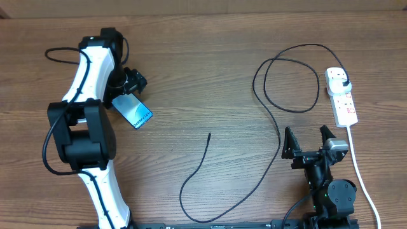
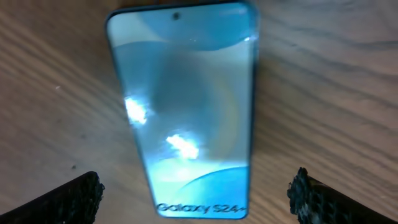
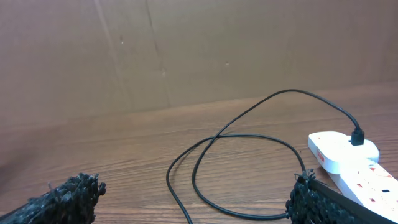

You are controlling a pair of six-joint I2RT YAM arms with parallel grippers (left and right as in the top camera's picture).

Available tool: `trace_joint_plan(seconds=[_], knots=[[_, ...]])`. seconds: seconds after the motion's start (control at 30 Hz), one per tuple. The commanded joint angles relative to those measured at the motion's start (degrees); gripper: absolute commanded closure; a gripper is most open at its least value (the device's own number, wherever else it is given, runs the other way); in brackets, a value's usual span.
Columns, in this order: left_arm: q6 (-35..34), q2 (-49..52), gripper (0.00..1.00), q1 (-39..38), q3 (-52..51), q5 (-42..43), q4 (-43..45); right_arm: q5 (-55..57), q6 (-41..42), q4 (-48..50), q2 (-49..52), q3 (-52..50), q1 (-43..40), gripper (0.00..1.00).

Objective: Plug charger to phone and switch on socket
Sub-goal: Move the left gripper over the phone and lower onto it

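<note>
1. Left gripper first: its jaws are wide apart, not pinching anything. The slim cyan-screened smartphone lies flat on the brown wooden table just ahead of them.
2. The left wrist view reads "Galaxy S24+".
3. Right gripper is also spread and holding nothing, near the thin black charger cable.
4. Overhead alone shows the connector tip loose, well apart from the phone. The plug sits in the white oblong power strip.

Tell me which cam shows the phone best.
Left wrist. The phone fills most of the frame, screen up, with "Galaxy S24+" legible though a bit blurred. Overhead shows it small, with one end tucked under the left arm. Right wrist does not show it at all.
</note>
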Motion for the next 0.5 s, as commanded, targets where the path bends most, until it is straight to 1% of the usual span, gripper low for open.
trace_joint_plan(seconds=[0.0, 0.3, 0.47], knots=[[-0.96, 0.33, 0.00, -0.81, -0.17, -1.53, 1.66, 0.90, 0.17, 0.33, -0.57, -0.61, -0.39, 0.00], [-2.75, 0.31, 0.01, -0.83, -2.08, -3.19, 2.91, 0.90, 0.17, 0.33, -0.57, -0.61, -0.39, 0.00], [-3.15, 0.31, 0.01, -0.83, -5.49, -3.15, 3.41, 0.90, 0.17, 0.33, -0.57, -0.61, -0.39, 0.00]])
